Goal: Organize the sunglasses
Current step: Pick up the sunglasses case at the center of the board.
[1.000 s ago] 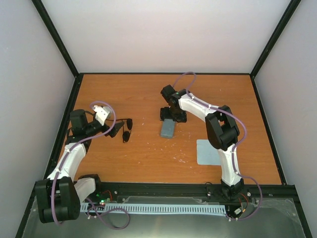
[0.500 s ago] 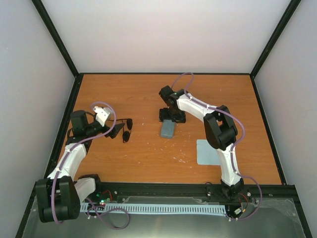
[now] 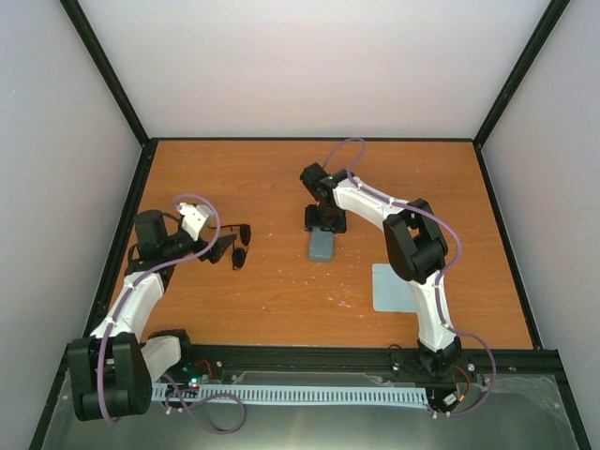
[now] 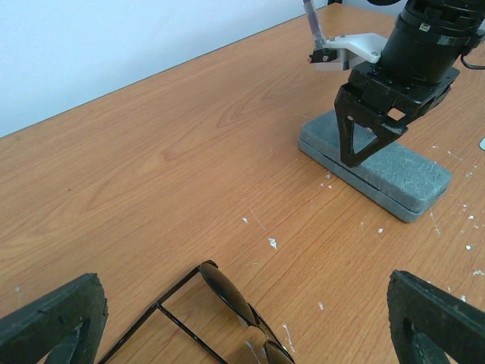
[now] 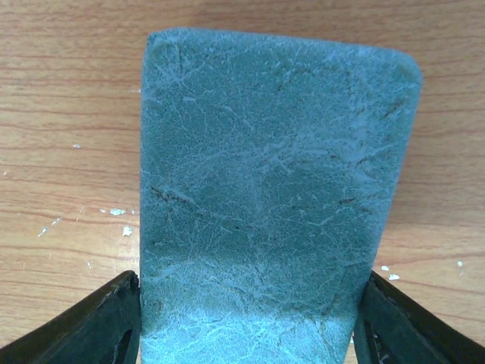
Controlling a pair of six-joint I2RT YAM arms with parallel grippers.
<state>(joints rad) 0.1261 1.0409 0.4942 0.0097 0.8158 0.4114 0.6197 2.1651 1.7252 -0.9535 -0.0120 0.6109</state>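
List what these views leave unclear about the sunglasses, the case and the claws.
- Sunglasses: the left wrist view's bottom edge cuts them off; the top view shows them too small to judge the temple arms.
- Case: the right wrist view's bottom edge cuts off its near end; the closed lid hides the inside.
- Right claw: its fingers flank the case, but no view shows whether they touch it.

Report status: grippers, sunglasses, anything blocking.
Left gripper open, sunglasses on the table, lying unfolded. Right gripper straddles closed case, grip unclear. Nothing blocking.
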